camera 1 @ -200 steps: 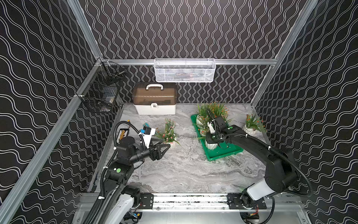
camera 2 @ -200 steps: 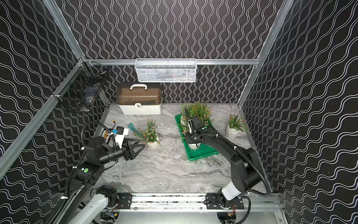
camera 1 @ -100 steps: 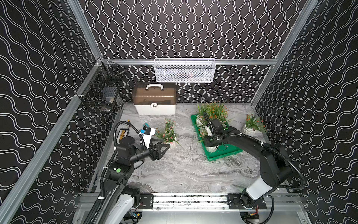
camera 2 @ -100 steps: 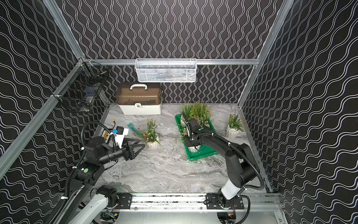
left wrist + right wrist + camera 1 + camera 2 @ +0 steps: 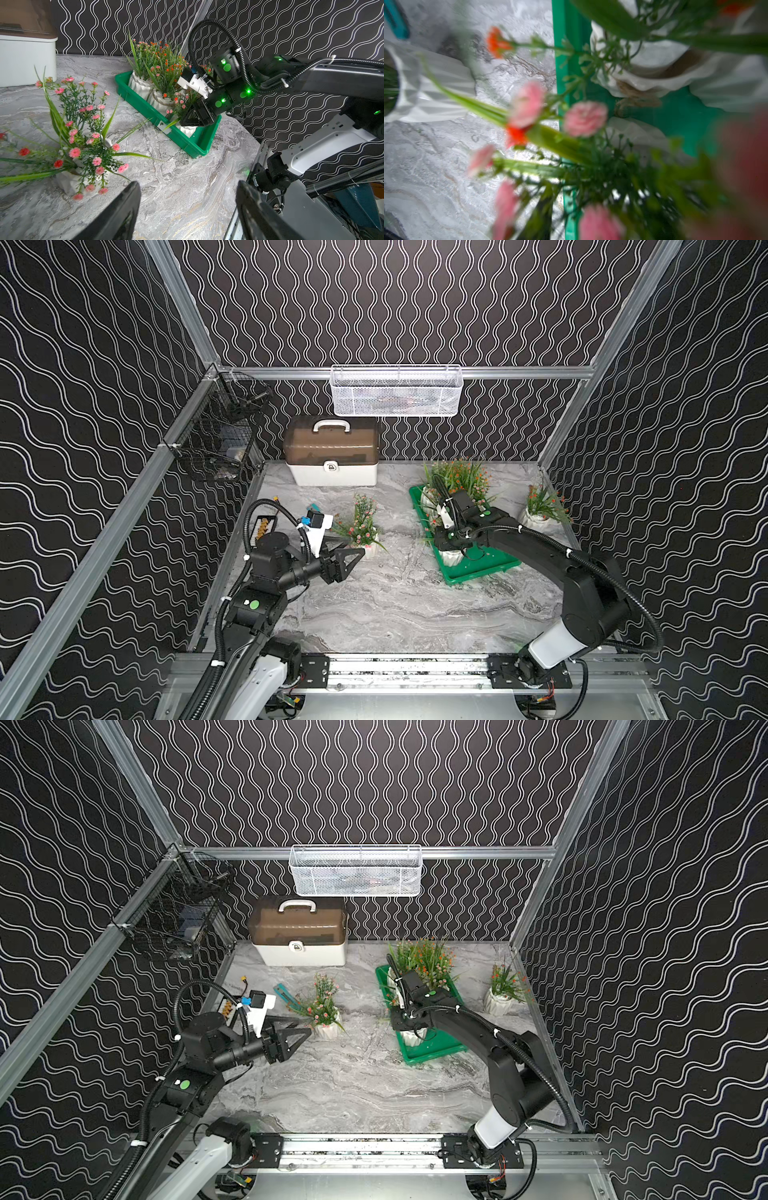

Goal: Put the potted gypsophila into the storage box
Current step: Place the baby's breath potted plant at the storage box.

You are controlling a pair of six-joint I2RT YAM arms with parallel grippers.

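Left wrist view: looks like the set-down step. At the right gripper [image 5: 192,119] jaws, low inside the storage box [image 5: 187,143], one potted gypsophila [image 5: 188,130]; cannot tell whether gripped or let go. Beside those jaws, at least two more pots [image 5: 141,85] in the box. Left gripper [image 5: 188,185]: spread wide, holds nothing; loose pot [image 5: 70,182] just ahead on the table [image 5: 176,166]. Next, probably: part the jaws, rise clear of the stems.

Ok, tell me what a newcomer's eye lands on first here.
The bright green storage box right of centre on the grey marble table, crowded with flowering white pots, stands out first, with the right pincer down among them. Next, a potted gypsophila stands apart on the table, just ahead of the open left pincer.
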